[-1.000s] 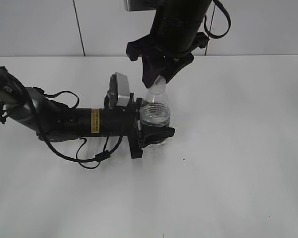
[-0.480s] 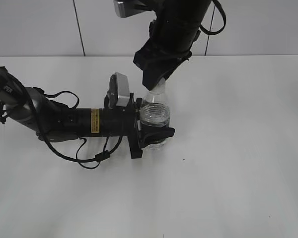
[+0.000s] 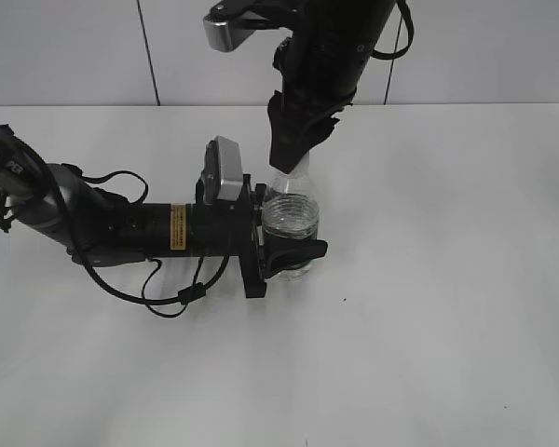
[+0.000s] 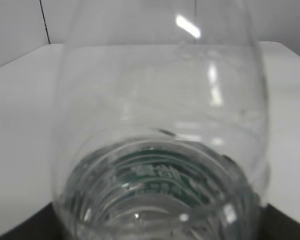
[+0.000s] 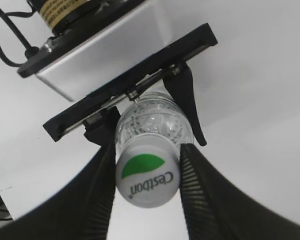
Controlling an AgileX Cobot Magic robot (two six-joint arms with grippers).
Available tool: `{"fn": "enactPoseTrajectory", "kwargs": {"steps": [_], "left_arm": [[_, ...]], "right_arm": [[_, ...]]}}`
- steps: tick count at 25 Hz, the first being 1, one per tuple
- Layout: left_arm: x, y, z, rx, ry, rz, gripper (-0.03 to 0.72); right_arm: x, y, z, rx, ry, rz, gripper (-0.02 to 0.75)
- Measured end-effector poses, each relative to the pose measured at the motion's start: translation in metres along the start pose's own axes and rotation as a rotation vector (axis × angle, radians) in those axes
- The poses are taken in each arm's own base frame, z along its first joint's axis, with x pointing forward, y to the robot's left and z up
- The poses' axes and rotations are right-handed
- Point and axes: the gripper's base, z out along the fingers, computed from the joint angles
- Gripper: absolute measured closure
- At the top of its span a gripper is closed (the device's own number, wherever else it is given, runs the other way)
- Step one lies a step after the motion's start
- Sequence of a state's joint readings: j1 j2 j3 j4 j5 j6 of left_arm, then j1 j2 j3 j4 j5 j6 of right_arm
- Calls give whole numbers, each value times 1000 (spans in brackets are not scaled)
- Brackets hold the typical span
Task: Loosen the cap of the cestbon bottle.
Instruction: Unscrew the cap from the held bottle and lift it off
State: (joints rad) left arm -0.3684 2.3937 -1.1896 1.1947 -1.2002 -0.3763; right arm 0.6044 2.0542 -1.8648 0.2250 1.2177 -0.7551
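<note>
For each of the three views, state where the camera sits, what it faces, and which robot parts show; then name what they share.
Exterior: raised in front of the table, slanting down; both arms, left gripper around the bottle.
Left wrist: on the left arm, level, filled by the bottle; no fingers clearly visible.
Right wrist: above, facing down at the cap between right gripper fingers; left gripper below.
Shared: the bottle.

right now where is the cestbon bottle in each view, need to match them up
Exterior view: the cestbon bottle stands at centre, clamped by the left gripper, its top under the right gripper.
Left wrist view: its clear body fills the frame, very close, green label low.
Right wrist view: seen from above at lower centre, the cap between the right gripper's fingers.
Shared landmark: the white table.
</note>
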Motion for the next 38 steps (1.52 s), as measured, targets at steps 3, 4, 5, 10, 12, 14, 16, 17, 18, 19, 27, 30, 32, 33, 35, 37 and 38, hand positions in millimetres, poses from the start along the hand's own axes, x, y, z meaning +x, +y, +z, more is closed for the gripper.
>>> {"fn": "enactPoseTrajectory", "kwargs": {"steps": [3, 4, 5, 10, 12, 14, 16, 17, 18, 19, 27, 30, 32, 33, 35, 37, 38], "left_arm": [[0, 0, 0, 4, 2, 2, 286], [0, 0, 0, 4, 2, 2, 286], [0, 0, 0, 4, 2, 2, 286], [0, 0, 0, 3, 1, 1, 286], [0, 0, 0, 3, 2, 1, 286], [0, 0, 0, 3, 2, 1, 286], [0, 0, 0, 3, 0, 2, 286], [0, 0, 0, 4, -2, 2, 286], [-1, 0, 0, 4, -3, 2, 286], [-1, 0, 0, 4, -4, 2, 286], [-1, 0, 0, 4, -8, 1, 286], [-1, 0, 0, 7, -8, 3, 286], [-1, 0, 0, 10, -7, 6, 286], [-1, 0, 0, 11, -7, 7, 286], [-1, 0, 0, 12, -7, 8, 286], [-1, 0, 0, 12, -6, 8, 286], [-1, 0, 0, 12, -6, 8, 286]], "right_arm": [[0, 0, 0, -1, 1, -77, 440], [0, 0, 0, 0, 1, -102, 441], [0, 0, 0, 1, 2, -124, 441], [1, -1, 0, 11, 19, -274, 441], [2, -1, 0, 22, 34, -315, 441], [2, -1, 0, 26, 41, -364, 441], [2, -1, 0, 27, 46, -424, 441], [2, -1, 0, 27, 48, -462, 441], [2, -1, 0, 27, 52, -500, 441], [2, -1, 0, 27, 54, -531, 441], [4, -2, -1, 30, 85, -773, 441], [4, -2, -1, 28, 91, -828, 441], [4, -2, -2, 26, 92, -843, 441], [4, -2, -2, 26, 92, -845, 441], [5, -2, -2, 26, 93, -847, 441], [5, -2, -2, 26, 94, -847, 441], [5, -2, -2, 26, 94, -847, 441]]}}
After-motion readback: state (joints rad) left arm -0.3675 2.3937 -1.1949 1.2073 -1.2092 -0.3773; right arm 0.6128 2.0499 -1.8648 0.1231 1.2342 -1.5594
